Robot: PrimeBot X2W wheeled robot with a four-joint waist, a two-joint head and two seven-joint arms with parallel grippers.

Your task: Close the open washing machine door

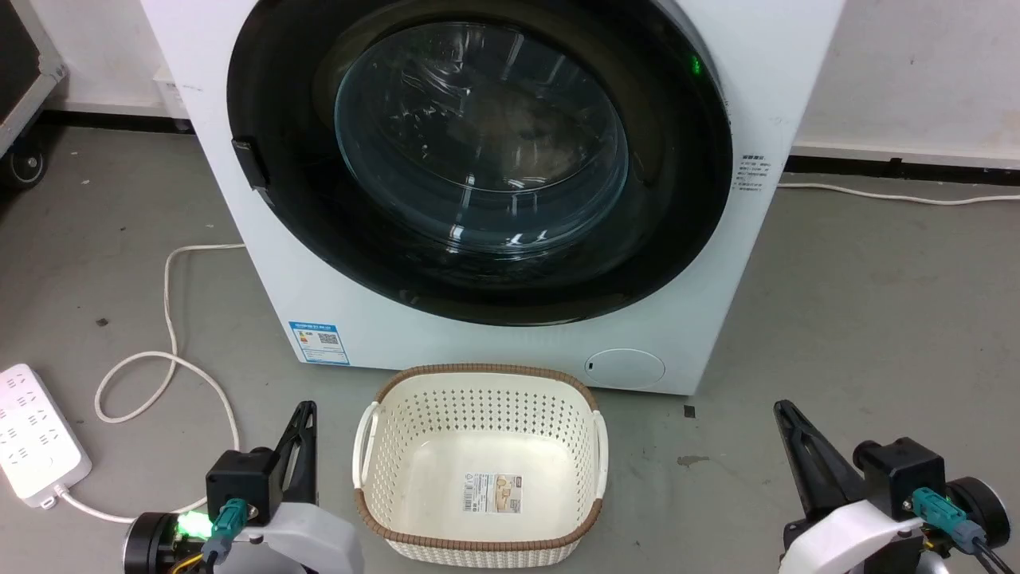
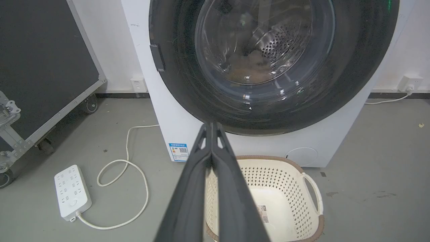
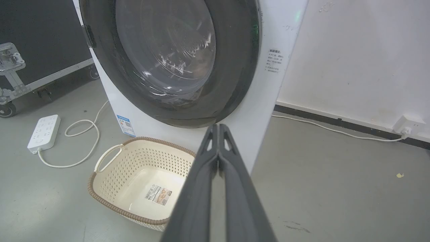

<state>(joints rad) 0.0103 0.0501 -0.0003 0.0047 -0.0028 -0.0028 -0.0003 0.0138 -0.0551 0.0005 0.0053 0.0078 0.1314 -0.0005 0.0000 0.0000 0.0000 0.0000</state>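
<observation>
Grey floor [image 1: 876, 319] carries the washing machine [image 1: 446, 343], far centre; the washing machine door [image 1: 478, 151] lies flat against its front. Judged stiff, heavy, glass fragile: push the black rim's left side. Left gripper [image 1: 305, 410] and right gripper [image 1: 785, 410]: fingers together, empty.

door: black-rimmed round glass washing machine door [image 1: 478, 151] flush against white washing machine [image 1: 446, 343] | floor: cream perforated basket [image 1: 478, 414] just before it

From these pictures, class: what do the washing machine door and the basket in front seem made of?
Washing machine door: glossy black rim, probably plastic, catching reflections; clear bulging centre, seemingly glass. Basket: cream perforated walls, likely moulded plastic; brown braided-look rim.
</observation>
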